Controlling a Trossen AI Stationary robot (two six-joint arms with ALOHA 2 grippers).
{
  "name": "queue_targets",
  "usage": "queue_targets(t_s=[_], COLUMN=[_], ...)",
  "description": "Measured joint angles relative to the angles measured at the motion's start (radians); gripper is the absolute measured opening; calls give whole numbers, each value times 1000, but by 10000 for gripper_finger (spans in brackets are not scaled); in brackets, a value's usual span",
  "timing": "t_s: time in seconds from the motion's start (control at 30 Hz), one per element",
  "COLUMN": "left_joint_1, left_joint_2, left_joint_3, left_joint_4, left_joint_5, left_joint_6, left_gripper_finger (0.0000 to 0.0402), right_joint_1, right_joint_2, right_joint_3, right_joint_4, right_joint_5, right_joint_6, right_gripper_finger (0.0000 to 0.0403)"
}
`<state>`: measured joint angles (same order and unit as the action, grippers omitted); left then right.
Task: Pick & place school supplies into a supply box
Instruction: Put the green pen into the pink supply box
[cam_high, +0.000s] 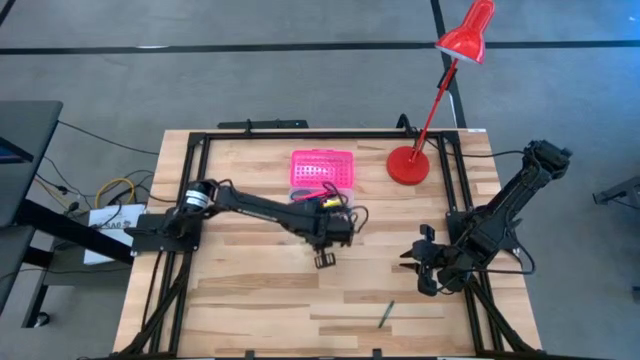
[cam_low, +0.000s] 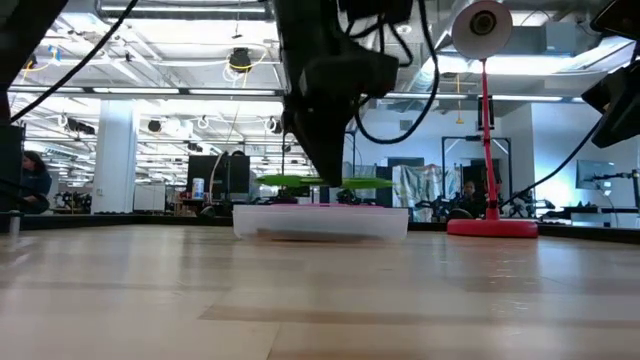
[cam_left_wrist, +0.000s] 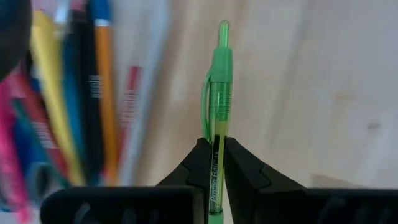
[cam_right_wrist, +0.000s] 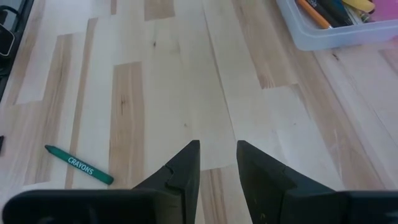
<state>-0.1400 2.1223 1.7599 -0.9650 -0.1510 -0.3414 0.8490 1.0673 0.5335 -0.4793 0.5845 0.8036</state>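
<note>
Green pen (cam_left_wrist: 217, 112), clamped between the closed fingers of the left pincer (cam_left_wrist: 215, 163) just beside the supply box (cam_high: 321, 176), is best carried squarely over the open tray before release, while the right pincer (cam_right_wrist: 217, 163) is held open and empty, well apart from the supply box.

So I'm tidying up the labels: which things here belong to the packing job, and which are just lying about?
Job: left gripper shut on translucent green click pen; clear plastic box with pink lid; dark green crayon.
Lying about: red desk lamp.
</note>
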Motion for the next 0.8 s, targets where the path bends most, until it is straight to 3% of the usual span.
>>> queue_targets(t_s=[0.53,0.8], left_joint_1=[159,185], left_joint_2=[2,2], left_joint_3=[0,0], left_joint_4=[-26,-28], left_joint_5=[-83,-127], left_joint_6=[254,254], left_gripper_finger=[17,62], right_joint_1=[0,0], right_joint_2=[0,0], right_joint_3=[0,0], right_joint_4=[1,2], right_joint_5=[1,1], right_joint_6=[30,46], right_gripper_finger=[97,98])
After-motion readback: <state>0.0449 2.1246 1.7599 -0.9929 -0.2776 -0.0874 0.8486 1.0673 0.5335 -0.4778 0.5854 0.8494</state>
